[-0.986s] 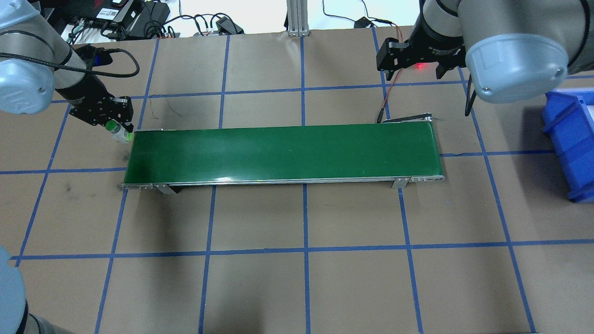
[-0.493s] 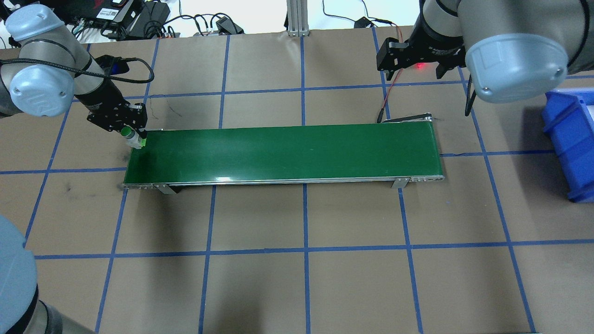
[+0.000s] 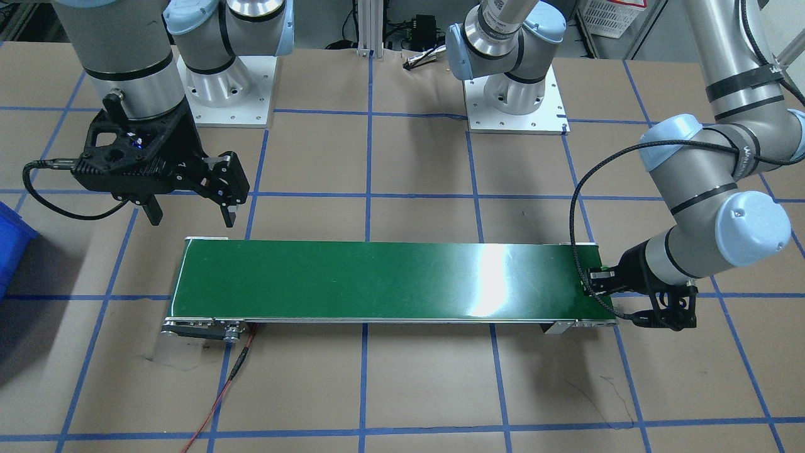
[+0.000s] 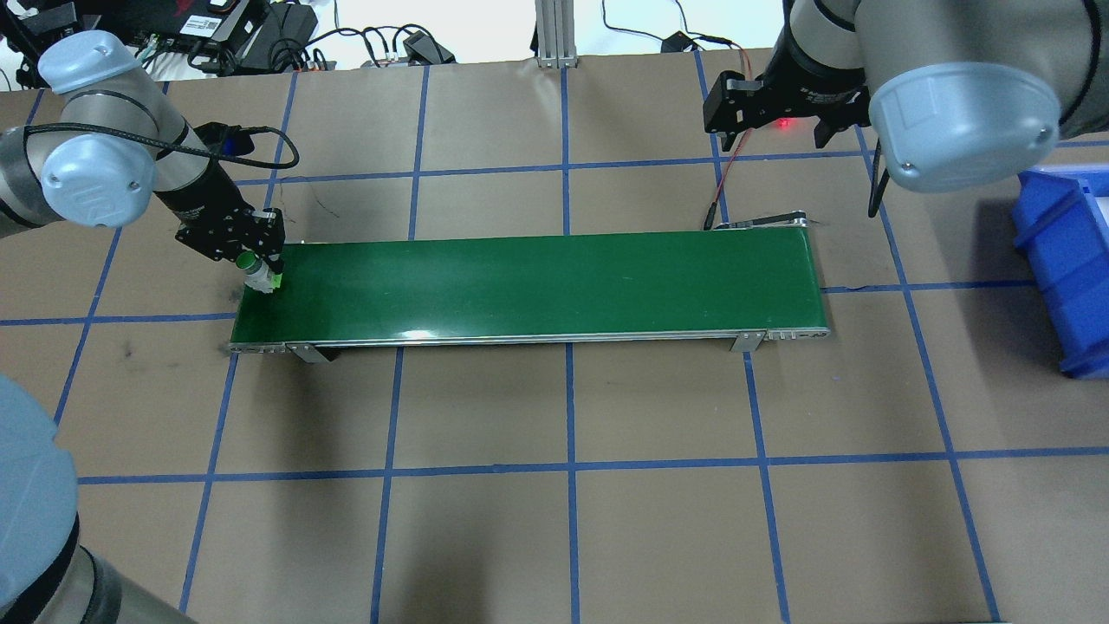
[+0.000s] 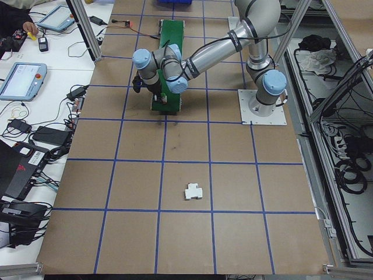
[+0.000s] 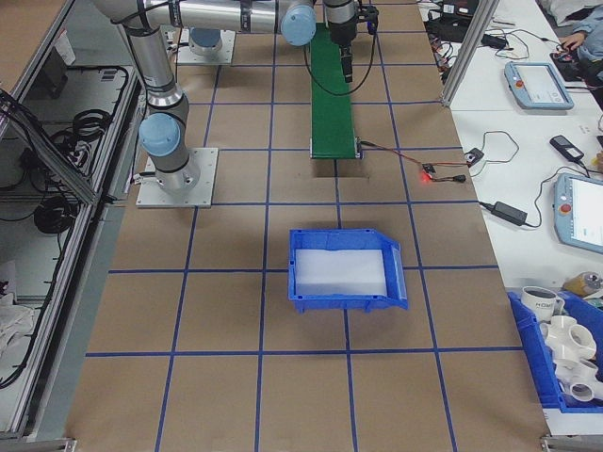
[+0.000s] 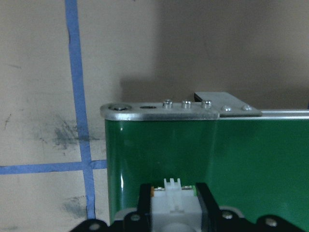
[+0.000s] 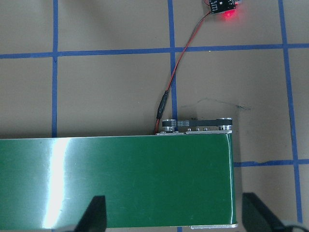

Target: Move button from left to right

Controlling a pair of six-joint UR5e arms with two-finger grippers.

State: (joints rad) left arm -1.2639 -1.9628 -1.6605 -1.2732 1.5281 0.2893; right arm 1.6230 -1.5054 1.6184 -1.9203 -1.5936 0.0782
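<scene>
Across the surface [image 4: 554, 520]: matte brown paper, blue tape grid; long glossy green conveyor belt [image 4: 537, 282] with metal side rails. Blue plastic bin [image 4: 1070, 260] at 3 o'clock. Left gripper [image 4: 257, 270] fingers clamp the button [image 4: 256, 273], round green cap and white body, over the belt's 9 o'clock end. Right gripper [image 4: 784, 121] fingers spread wide, holding nothing, beyond the belt's 3 o'clock end.

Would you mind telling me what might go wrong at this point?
The left claw holds the button right at the conveyor belt's end; released here, it may tip or roll off the edge. The right claw hangs open beyond the belt's far end, so it might miss a moving button.
</scene>
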